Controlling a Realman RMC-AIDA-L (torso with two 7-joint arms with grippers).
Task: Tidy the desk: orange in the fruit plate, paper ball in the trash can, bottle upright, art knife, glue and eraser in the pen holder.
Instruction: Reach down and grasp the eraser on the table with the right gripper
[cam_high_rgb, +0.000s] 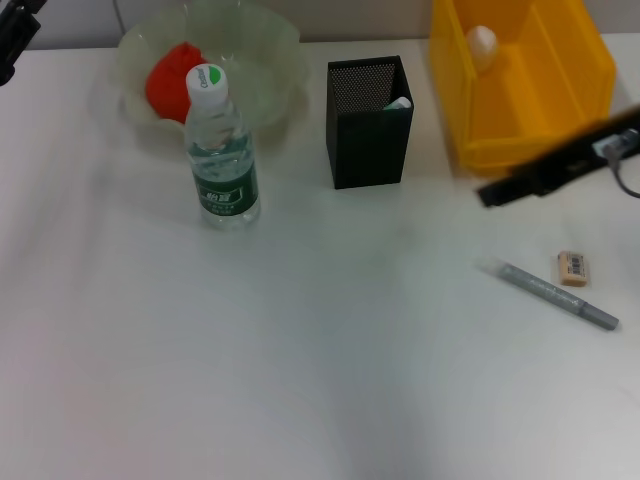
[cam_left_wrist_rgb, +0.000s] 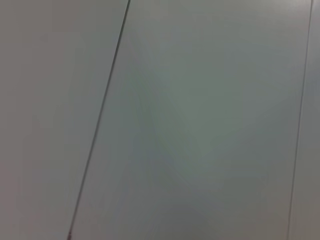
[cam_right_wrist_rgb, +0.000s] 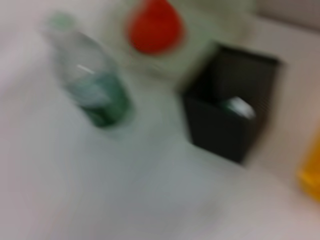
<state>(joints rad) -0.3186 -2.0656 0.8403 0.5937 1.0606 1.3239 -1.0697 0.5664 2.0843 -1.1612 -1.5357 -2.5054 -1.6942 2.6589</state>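
The orange (cam_high_rgb: 172, 78) lies in the pale-green fruit plate (cam_high_rgb: 275, 60) at the back left. In front of it the bottle (cam_high_rgb: 222, 150) stands upright. The black pen holder (cam_high_rgb: 368, 125) holds a white-and-green object, perhaps the glue (cam_high_rgb: 398, 103). The paper ball (cam_high_rgb: 482, 45) rests inside the yellow trash can (cam_high_rgb: 560, 90). The eraser (cam_high_rgb: 572, 268) and the grey art knife (cam_high_rgb: 558, 295) lie on the desk at the right. My right gripper (cam_high_rgb: 497, 192) hovers in front of the trash can, above and behind the eraser. The right wrist view shows the bottle (cam_right_wrist_rgb: 92, 85), orange (cam_right_wrist_rgb: 155, 27) and pen holder (cam_right_wrist_rgb: 232, 105).
The left arm (cam_high_rgb: 15, 35) stays at the back left corner, off the desk's working area; its wrist view shows only a plain grey panel (cam_left_wrist_rgb: 200, 120). The white desk (cam_high_rgb: 300, 380) stretches toward the front edge.
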